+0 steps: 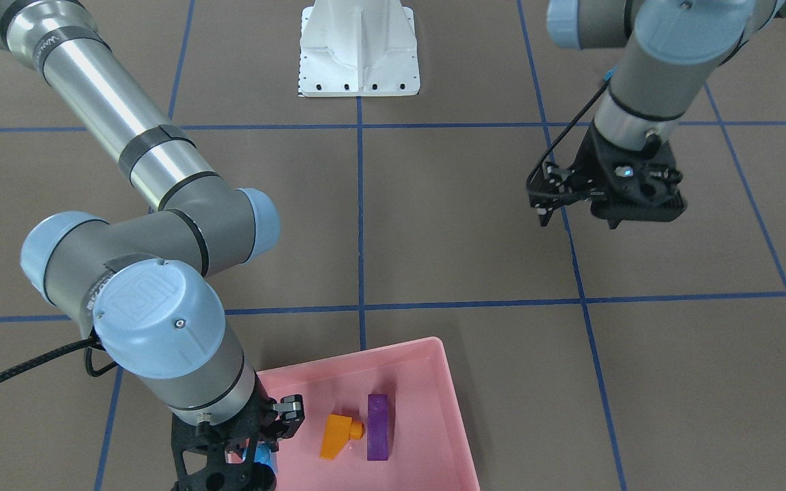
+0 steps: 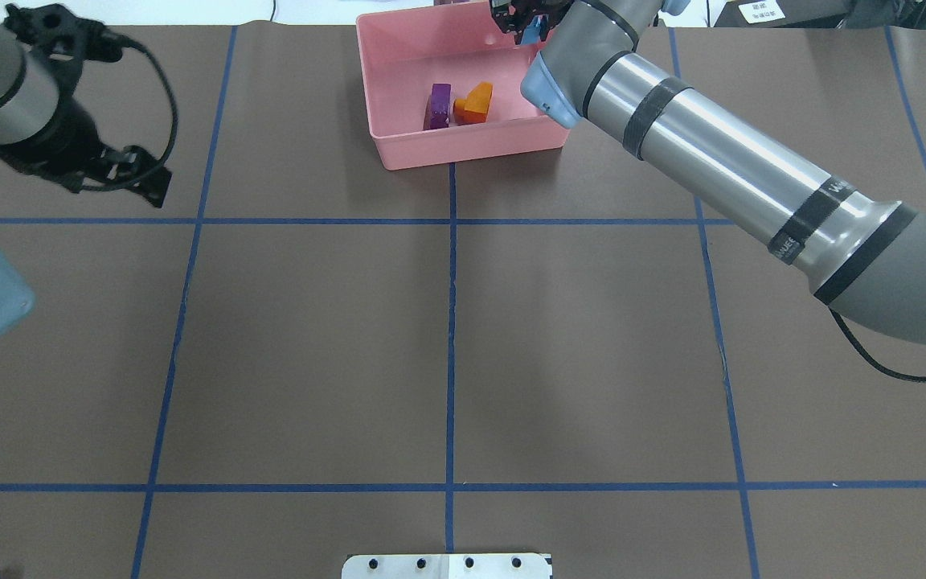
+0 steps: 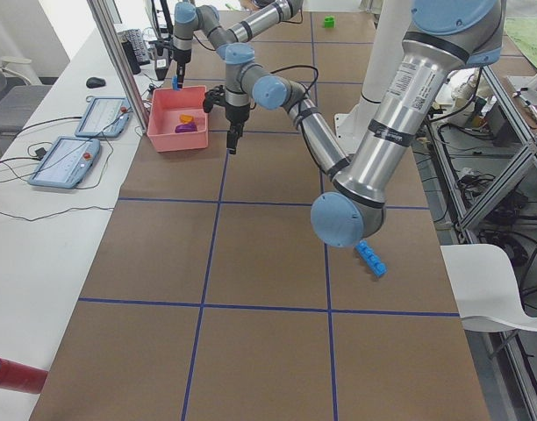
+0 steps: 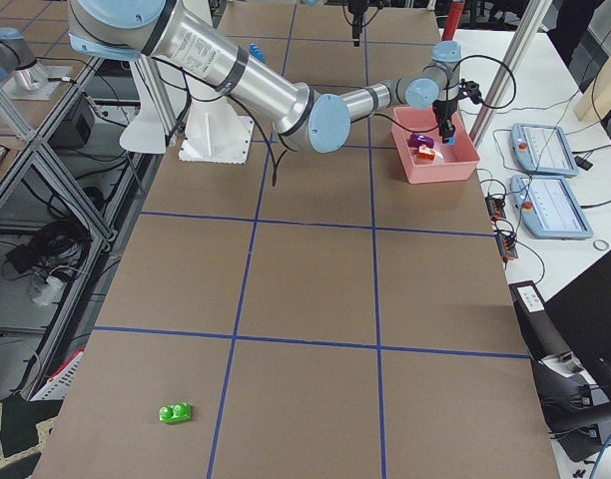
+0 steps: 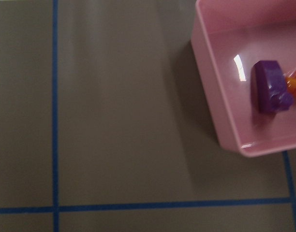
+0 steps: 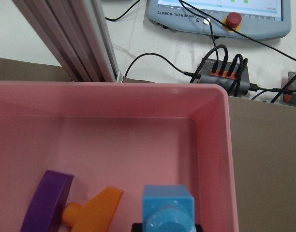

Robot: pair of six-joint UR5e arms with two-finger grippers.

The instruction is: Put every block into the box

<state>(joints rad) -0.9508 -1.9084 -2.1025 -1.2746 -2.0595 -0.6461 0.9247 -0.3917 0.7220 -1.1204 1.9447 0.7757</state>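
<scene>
Box (image 1: 427,409), pink, sits at the bottom middle of the front view. Long blue bar (image 3: 370,259) lies well apart on the table (image 1: 468,204) and may be missed. Purple block (image 1: 378,427) and orange block (image 1: 335,436) are inside. Small blue cube (image 6: 167,205) is clenched in the right gripper (image 1: 256,460) near the box wall; released there, it could bounce out.

Brown taped table (image 2: 310,362); white bench (image 3: 23,263), apparently, alongside.

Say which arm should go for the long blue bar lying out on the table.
Left. The long light-blue bar lies on the robot's left side, beneath the left arm, which holds nothing visible. The right arm's jaws are shut on the small light-blue cube over the box.
</scene>
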